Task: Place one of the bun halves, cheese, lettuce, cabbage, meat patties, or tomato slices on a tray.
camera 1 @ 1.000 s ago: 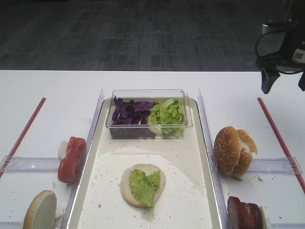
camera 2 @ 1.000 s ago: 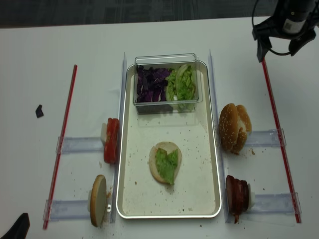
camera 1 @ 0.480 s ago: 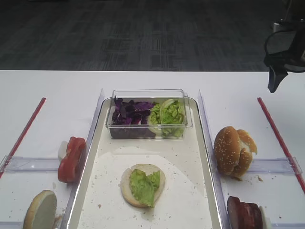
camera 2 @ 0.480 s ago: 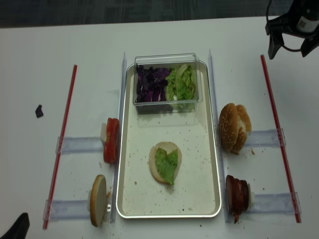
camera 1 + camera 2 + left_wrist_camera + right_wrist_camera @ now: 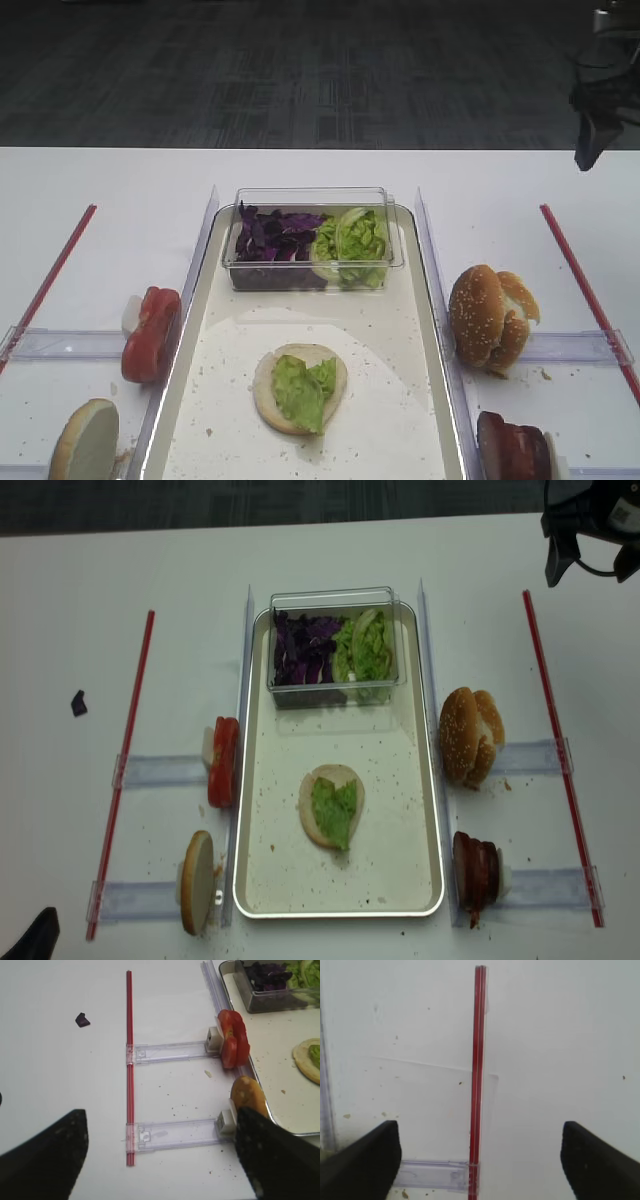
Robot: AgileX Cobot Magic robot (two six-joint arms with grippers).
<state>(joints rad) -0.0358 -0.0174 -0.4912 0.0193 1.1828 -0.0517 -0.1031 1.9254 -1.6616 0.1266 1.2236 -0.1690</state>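
Right gripper [image 5: 593, 565] farther back than before, jaws apart; lettuce [image 5: 334, 811] well away on tray [image 5: 400, 875]

right gripper [image 5: 592, 562]: sits further toward the far right corner of the table than a second ago, when it hung just above the far end of the right red strip [image 5: 558, 747]; now it is up against the top right edge of the realsense view, partly cut off.
right gripper, front high view [image 5: 592, 150]: only one dark finger is left in view at the right edge (a second ago both fingers and the cabling showed, further left and lower).
jaw spread: reads as the same wide gap across all three moments, nothing between the fingers.
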